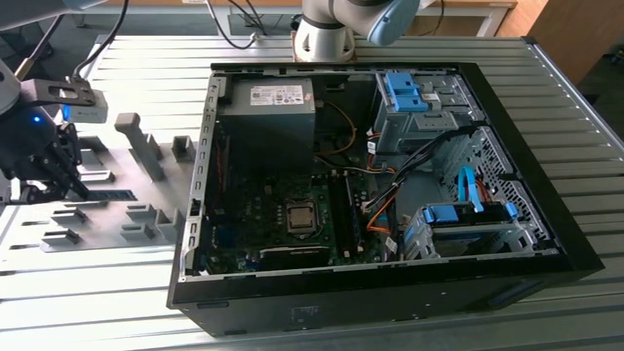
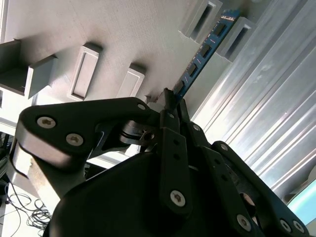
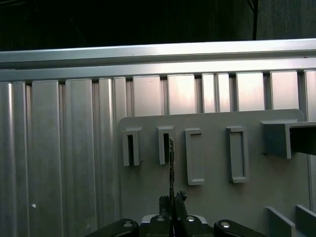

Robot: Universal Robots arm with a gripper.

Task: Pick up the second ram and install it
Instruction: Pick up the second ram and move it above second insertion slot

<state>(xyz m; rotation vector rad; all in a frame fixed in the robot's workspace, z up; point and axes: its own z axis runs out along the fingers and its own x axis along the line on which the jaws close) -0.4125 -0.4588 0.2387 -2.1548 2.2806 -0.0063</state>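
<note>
The second ram (image 2: 202,52) has its near end hidden within the clamped tool (image 2: 170,97)

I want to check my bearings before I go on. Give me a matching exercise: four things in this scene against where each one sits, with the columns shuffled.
Things:
A. gripper
B. second ram
C. power supply
D. processor socket

Places:
1. middle of the motherboard in the open case
2. between gray holder blocks on the plate, outside the case
3. at one end of the second ram
4. in the case, close to the arm's base

Pairs: A-3, B-2, C-4, D-1
</note>
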